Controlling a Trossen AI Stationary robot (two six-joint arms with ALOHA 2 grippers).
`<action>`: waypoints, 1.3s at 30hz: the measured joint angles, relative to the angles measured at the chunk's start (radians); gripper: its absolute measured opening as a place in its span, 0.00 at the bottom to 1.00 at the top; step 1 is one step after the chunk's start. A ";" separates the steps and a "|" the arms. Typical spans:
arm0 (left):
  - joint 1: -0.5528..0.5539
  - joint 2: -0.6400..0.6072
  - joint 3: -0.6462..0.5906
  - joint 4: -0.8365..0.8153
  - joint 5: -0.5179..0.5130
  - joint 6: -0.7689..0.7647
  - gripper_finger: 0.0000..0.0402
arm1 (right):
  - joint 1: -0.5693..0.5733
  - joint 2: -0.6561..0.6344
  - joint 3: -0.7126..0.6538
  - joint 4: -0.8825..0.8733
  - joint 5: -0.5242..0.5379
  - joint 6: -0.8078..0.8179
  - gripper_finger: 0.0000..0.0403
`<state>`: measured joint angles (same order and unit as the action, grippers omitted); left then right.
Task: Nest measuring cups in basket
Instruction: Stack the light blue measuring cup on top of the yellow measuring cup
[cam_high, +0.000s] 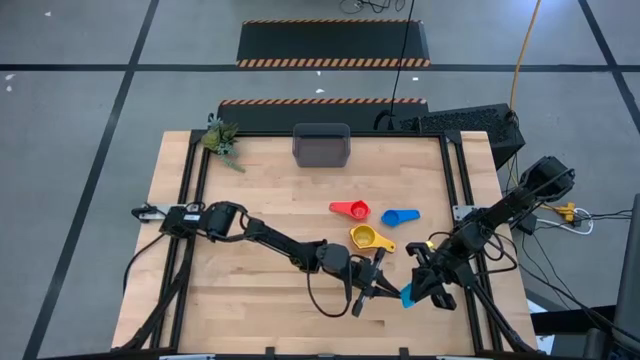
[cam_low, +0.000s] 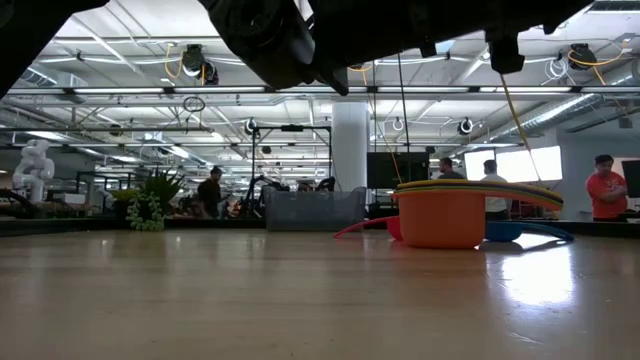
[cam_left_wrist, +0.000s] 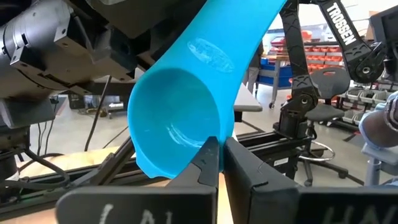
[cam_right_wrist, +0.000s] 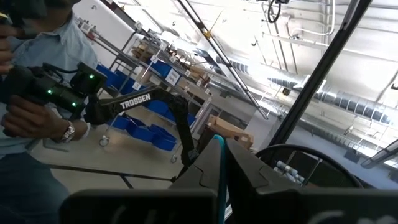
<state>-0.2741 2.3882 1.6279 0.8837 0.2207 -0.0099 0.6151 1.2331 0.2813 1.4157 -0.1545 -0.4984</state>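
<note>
The cyan measuring cup (cam_high: 408, 296) hangs between my two grippers near the table's near edge, right of the middle. My left gripper (cam_high: 380, 288) reaches it from the left and my right gripper (cam_high: 428, 285) from the right; both are shut on it. On the wood farther back lie a red cup (cam_high: 350, 210) and a blue cup (cam_high: 400, 216). There is also a nested stack (cam_high: 368, 238), yellow on top and orange outside (cam_low: 440, 222). The dark grey basket (cam_high: 321, 145) stands at the far edge. The other cups are hidden. My left gripper pinches the cyan cup's bowl wall at its rim (cam_left_wrist: 214, 134), with one finger (cam_left_wrist: 205, 165) on the inner side and one (cam_left_wrist: 249, 171) on the outer. The bowl's mouth faces the camera and the handle (cam_left_wrist: 245, 31) slants away. My right gripper pinches a thin cyan edge (cam_right_wrist: 219, 152) of the cup between its two fingers. That view shows the cup only edge-on. I cannot tell which part it is.
A small green plant (cam_high: 222, 140) sits at the far left corner. Open wood lies left of the cups and in front of the basket. A large black object lies beyond the far right corner. A person (cam_right_wrist: 37, 93) holding a control arm shows beyond the table.
</note>
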 joint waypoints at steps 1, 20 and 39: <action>0.000 0.000 0.000 0.000 0.000 0.000 0.02 | 0.000 0.000 0.000 -0.001 0.003 0.001 0.00; 0.021 -0.008 0.000 -0.096 -0.039 -0.069 0.01 | 0.022 -0.181 -0.001 -0.265 0.211 0.129 0.41; -0.034 -0.366 -0.002 -1.137 -0.567 -0.122 0.01 | 0.140 -0.466 0.003 -0.959 0.763 0.174 0.59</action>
<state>-0.3082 2.0217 1.6264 -0.2534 -0.3464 -0.1316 0.7549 0.7675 0.2841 0.4566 0.6081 -0.3239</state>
